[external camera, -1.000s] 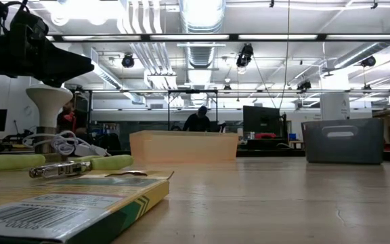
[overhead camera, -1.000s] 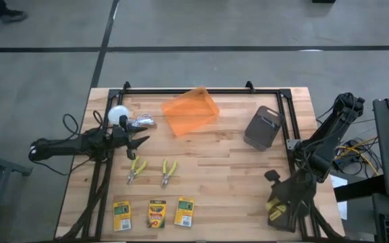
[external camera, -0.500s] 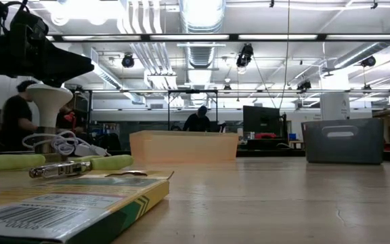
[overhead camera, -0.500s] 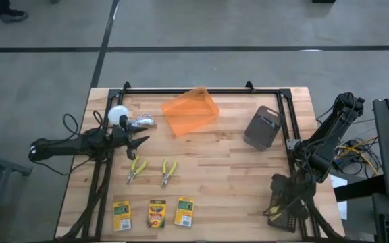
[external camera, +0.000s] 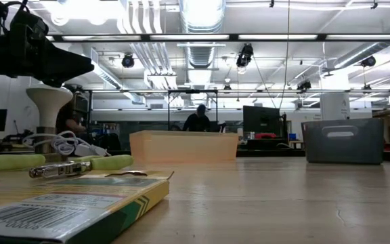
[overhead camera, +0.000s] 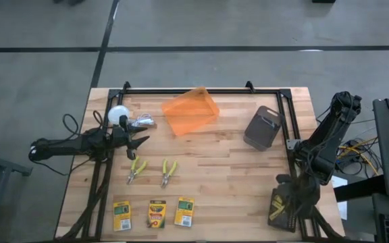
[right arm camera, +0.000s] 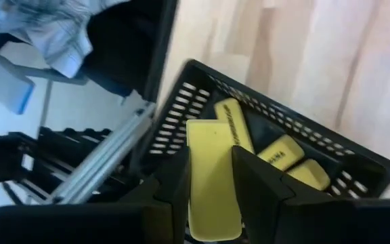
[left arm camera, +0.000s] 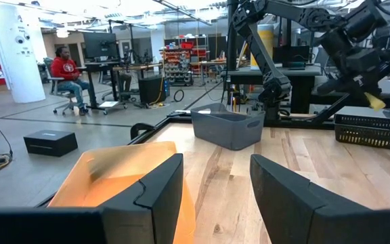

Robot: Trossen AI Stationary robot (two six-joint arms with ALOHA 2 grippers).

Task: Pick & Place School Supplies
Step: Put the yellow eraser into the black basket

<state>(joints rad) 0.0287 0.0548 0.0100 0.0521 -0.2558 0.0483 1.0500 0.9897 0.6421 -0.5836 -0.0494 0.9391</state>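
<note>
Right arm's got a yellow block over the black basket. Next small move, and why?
Probably open the right gripper and let go. It holds a yellow block between its fingers right above the black basket, where other yellow blocks already lie. The left gripper waits open near the orange bin.

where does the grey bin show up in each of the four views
High view: grey bin on the table's right half, right of the orange bin.
Low view: grey bin at the far right, to the right of the orange bin.
Left wrist view: grey bin mid-picture, beyond the orange bin.
Right wrist view: not in it; only a black basket shows.
Shared landmark: the orange bin, in all but the right wrist view.
</note>
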